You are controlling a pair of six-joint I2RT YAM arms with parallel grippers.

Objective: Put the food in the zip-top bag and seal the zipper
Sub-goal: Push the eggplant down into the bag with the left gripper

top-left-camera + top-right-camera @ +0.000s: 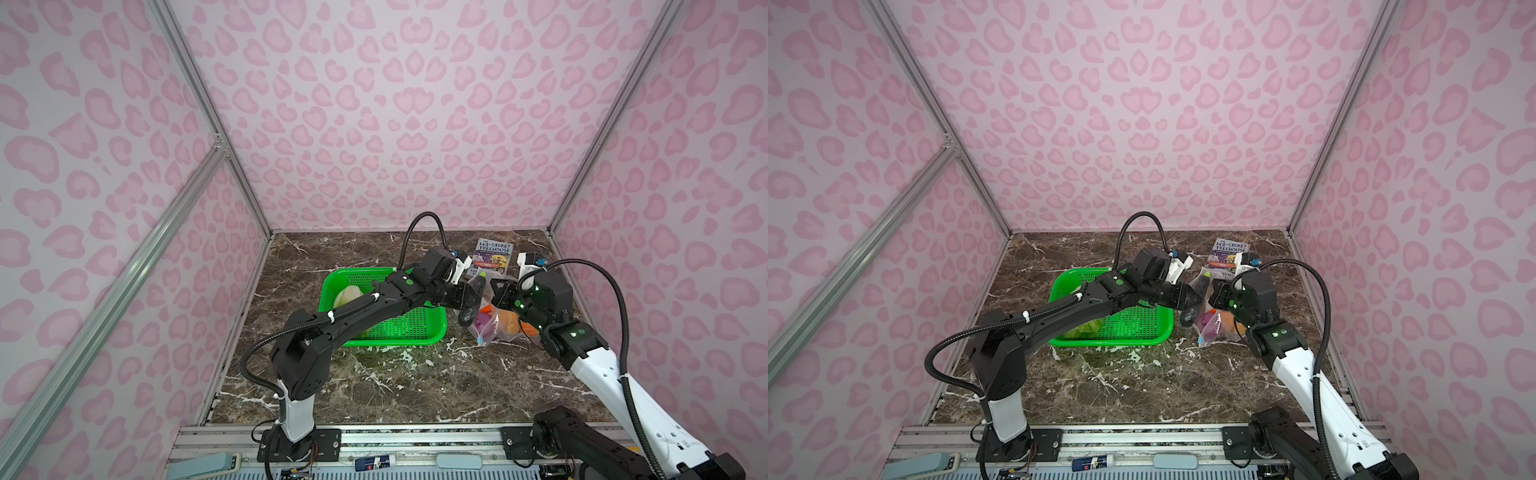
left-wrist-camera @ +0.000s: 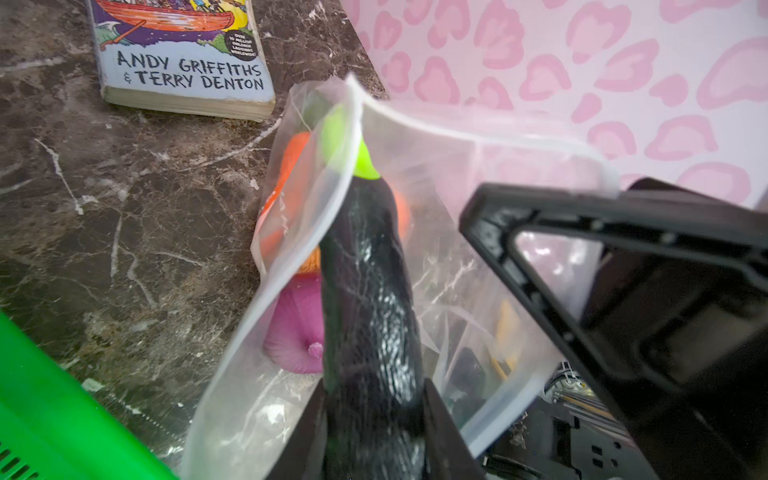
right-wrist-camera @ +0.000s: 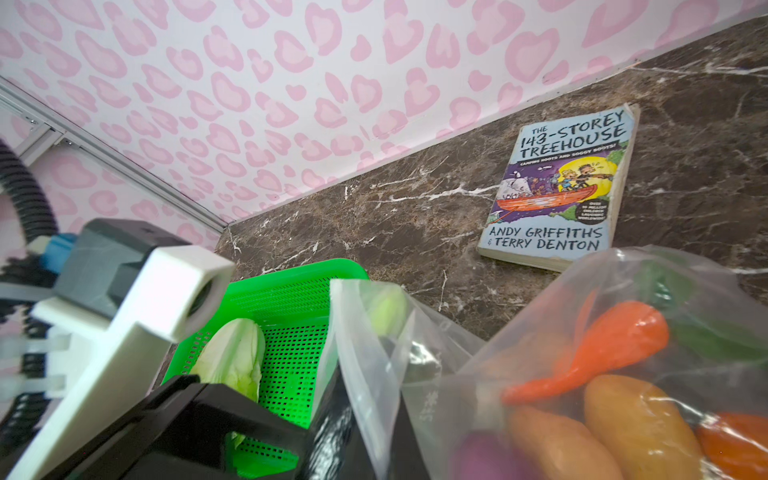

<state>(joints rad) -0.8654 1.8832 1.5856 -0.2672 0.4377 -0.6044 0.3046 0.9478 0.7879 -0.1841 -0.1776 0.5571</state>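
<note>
Left gripper [image 2: 374, 424] pinching eggplant [image 2: 365, 270], tip inside zip-top bag [image 2: 478, 166]; right gripper [image 1: 498, 291] clamps bag rim.

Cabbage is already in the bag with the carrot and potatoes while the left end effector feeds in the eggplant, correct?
No. The cabbage lies in the green basket, as the right wrist view shows. The carrot and potatoes are in the bag, and the left end effector holds the eggplant at its mouth.
</note>
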